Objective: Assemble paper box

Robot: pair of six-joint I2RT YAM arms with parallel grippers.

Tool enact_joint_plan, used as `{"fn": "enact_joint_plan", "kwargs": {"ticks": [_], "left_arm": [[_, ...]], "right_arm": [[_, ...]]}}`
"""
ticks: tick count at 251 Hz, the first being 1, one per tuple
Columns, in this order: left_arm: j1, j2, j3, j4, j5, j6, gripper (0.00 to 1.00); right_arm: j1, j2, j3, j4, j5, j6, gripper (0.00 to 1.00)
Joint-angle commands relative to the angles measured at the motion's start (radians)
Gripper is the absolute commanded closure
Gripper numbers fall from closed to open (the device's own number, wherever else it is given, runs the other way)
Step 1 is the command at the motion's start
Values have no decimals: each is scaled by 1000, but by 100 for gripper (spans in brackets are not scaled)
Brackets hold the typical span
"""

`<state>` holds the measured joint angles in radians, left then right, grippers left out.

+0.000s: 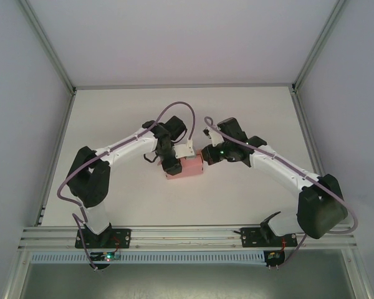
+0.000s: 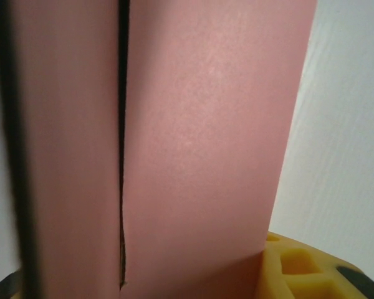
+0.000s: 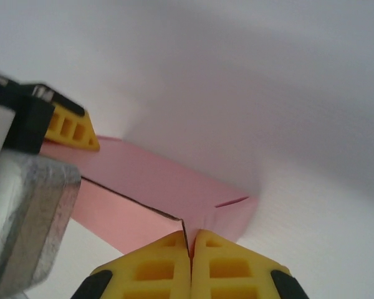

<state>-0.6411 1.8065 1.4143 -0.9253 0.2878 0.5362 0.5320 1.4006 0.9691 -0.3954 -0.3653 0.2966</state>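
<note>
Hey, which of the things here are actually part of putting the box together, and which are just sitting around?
Part of the job: pink box, left pincer, right pincer, both closed on the box.

Just there: white table, purple cables, metal rail.

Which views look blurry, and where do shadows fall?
Top external: sharp, evenly lit, the paper box casting hardly any shadow. Left wrist: the box sits so close it looks soft, a dark blurred band down the left edge. Right wrist: the right gripper's fingertips are soft, a grey shadow lies on the table behind the box.
</note>
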Motion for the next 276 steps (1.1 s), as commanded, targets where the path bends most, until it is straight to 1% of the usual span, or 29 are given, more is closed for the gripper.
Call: {"fn": "enact_joint_plan", "kwargs": {"ticks": [1,19,33,46,62,95,104,115,130,151,167,192,214,221,236,252,265,276], "left_arm": [[2,45,49,69,-13,-50,68],[0,50,47,70,-9,-48,68],[1,50,44,71,-13,-51,68],[0,50,39,71,-12,-46,68],[0,49,37,75,-6,-43,68],[0,49,40,77,4,-35,68],[0,49,40,80,5,-33,68],[0,51,42,79,9,-31,68],[0,51,40,84,9,-30,68],[2,54,34,93,8,-31,68],[3,59,38,95,15,-35,68],[7,62,44,100,15,-57,67],[8,61,54,106,16,-83,62],[8,59,59,108,18,-92,59],[3,54,70,111,19,-108,58],[8,47,81,112,20,-125,44],[8,36,81,117,20,-132,42],[8,27,80,118,23,-137,29]], "right_arm": [[34,5,34,137,-168,288,100],[31,10,40,137,-157,346,100],[28,23,37,160,-199,377,100],[29,35,34,172,-207,408,100],[31,49,38,174,-233,391,100],[26,56,37,144,-204,354,100],[26,57,30,142,-199,319,100],[31,55,17,137,-183,242,100],[42,47,-21,136,-134,104,100],[46,34,-104,166,-62,-35,100],[42,24,-187,233,-13,-74,100],[47,12,-271,333,36,-82,100],[77,-21,-321,404,137,-91,100],[84,-31,-324,411,162,-84,100],[87,-46,-316,400,196,-50,100],[101,-61,-292,364,265,-18,100],[113,-71,-273,336,321,10,100],[117,-72,-254,313,352,41,100]]}}
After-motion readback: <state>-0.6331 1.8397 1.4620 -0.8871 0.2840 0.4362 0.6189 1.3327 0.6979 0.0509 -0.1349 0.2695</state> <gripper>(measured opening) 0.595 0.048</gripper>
